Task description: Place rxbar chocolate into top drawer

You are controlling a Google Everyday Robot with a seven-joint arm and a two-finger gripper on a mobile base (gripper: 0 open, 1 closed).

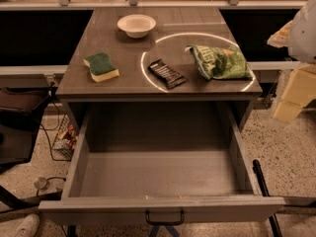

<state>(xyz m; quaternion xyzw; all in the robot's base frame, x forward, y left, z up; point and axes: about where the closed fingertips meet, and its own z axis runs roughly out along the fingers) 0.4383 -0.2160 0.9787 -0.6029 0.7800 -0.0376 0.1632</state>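
The rxbar chocolate (167, 73), a small dark bar with pale lettering, lies flat on the grey counter (123, 48), near the middle front and inside a bright ring of light. The top drawer (84, 157) stands pulled wide open below the counter's front edge, with nothing in it; its dark handle (164, 217) is on the front panel. My gripper (292, 98) hangs at the far right edge of the view, off the counter's right side and above the floor, well clear of the bar. It holds nothing that I can see.
A green chip bag (219, 62) lies right of the bar. A green and yellow sponge (101, 66) lies at the left. A white bowl (137, 25) stands at the back. A dark chair (19, 117) and cables are at the left on the floor.
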